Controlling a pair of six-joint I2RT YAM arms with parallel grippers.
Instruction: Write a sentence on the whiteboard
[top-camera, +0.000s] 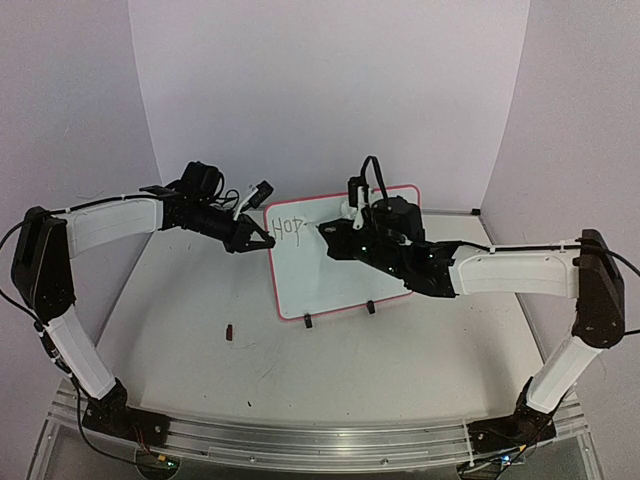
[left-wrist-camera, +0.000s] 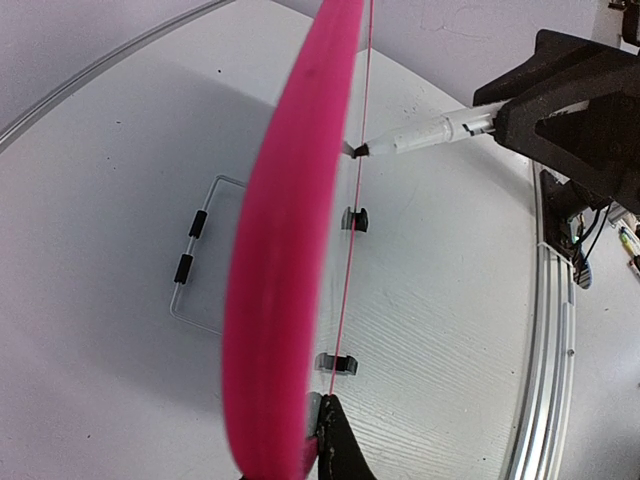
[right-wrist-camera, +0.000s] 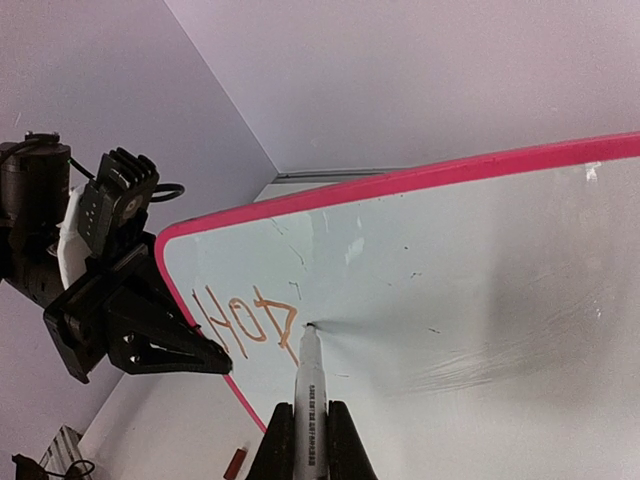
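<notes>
The whiteboard (top-camera: 345, 275) stands upright on the table, its red-pink rim edge-on in the left wrist view (left-wrist-camera: 285, 260). My left gripper (top-camera: 258, 241) is shut on the board's left rim (left-wrist-camera: 322, 420). My right gripper (top-camera: 338, 233) is shut on a white marker (right-wrist-camera: 308, 400), and the marker's tip touches the board face (right-wrist-camera: 460, 290). The marker also shows in the left wrist view (left-wrist-camera: 430, 130). The sentence (right-wrist-camera: 245, 322) reads "Hop" in thin marker strokes at the board's upper left (top-camera: 290, 226), just left of the tip.
The board's two black feet (top-camera: 308, 321) (top-camera: 370, 307) rest on the table. A small dark red cap (top-camera: 231, 331) lies on the table left of the board and also shows in the right wrist view (right-wrist-camera: 235, 462). An aluminium rail (top-camera: 300, 440) runs along the near edge.
</notes>
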